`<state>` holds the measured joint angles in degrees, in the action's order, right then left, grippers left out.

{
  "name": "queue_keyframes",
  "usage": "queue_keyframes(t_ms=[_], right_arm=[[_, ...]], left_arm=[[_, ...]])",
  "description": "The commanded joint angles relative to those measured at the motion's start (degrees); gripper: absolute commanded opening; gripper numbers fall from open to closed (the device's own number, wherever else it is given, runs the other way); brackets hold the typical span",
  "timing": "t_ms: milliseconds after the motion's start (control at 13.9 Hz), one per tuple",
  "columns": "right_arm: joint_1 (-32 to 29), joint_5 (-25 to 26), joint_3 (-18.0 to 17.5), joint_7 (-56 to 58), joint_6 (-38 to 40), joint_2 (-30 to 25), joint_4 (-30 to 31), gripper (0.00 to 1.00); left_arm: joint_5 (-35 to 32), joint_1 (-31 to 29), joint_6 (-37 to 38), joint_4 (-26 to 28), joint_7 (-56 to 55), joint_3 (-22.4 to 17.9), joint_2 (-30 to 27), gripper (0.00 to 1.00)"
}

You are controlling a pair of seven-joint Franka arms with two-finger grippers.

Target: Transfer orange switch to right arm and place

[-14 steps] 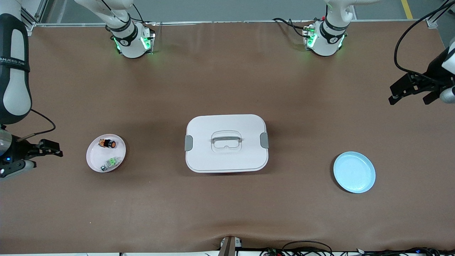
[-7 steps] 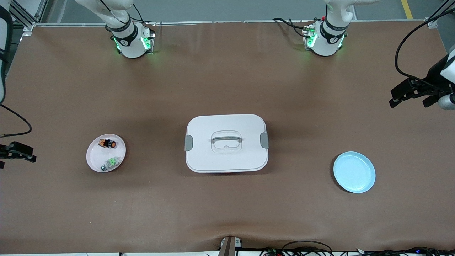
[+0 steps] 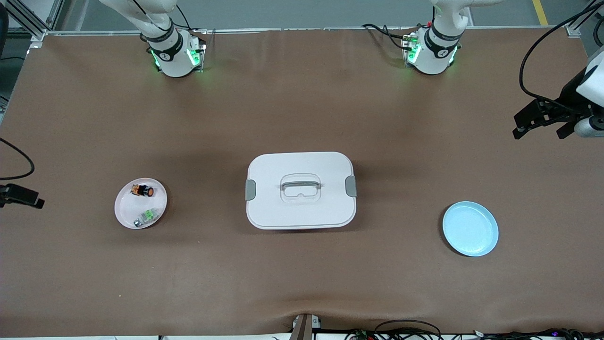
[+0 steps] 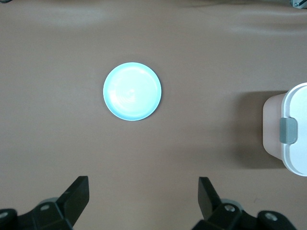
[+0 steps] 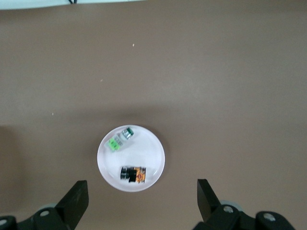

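Note:
The orange switch (image 3: 143,191) lies on its side on a small white plate (image 3: 127,212) toward the right arm's end of the table. It also shows in the right wrist view (image 5: 133,174) on that plate (image 5: 148,148). My right gripper (image 5: 139,196) is open and empty, up in the air above the table beside the plate; in the front view only a black tip (image 3: 22,196) shows at the edge. My left gripper (image 3: 540,128) is open and empty, high over the table's left-arm end, and it shows in the left wrist view (image 4: 143,196).
A small green-and-silver part (image 3: 145,216) lies on the same white plate. A white lidded box (image 3: 300,208) with grey clasps stands mid-table. A light blue plate (image 3: 470,228) lies bare toward the left arm's end (image 4: 132,91).
My right gripper has drawn back from beside the white plate toward the table's end, nearly leaving the front view. My left gripper has shifted only slightly. The switch has not moved.

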<state>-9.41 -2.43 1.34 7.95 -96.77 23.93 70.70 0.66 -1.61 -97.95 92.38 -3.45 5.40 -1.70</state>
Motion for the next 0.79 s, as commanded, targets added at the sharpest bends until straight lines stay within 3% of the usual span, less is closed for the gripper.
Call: queue_keyframes(t_ms=[0, 144, 361, 722], right_arm=[[-0.25, -0.47, -0.37, -1.36, 1.93, -1.34, -0.21, 1.0], [-0.17, -1.1, -0.11, -1.53, 2.37, -2.83, -0.04, 1.0], [-0.52, -0.48, 0.24, -1.44, 12.36, -4.6, 0.32, 1.0], [-1.93, -0.65, -0.29, -1.53, 13.62, -8.45, 0.49, 1.0]], left_arm=[[-1.01, 0.2, -0.84, -1.49, -0.16, 0.31, 1.34, 1.0], [-1.1, 0.47, -0.32, -2.72, -0.07, 0.31, 2.4, 1.0], [-1.1, 0.38, 2.84, -2.9, 0.37, 0.31, 3.1, 1.0], [-1.18, 0.2, 6.8, -4.74, 0.46, 0.14, 3.98, 1.0]])
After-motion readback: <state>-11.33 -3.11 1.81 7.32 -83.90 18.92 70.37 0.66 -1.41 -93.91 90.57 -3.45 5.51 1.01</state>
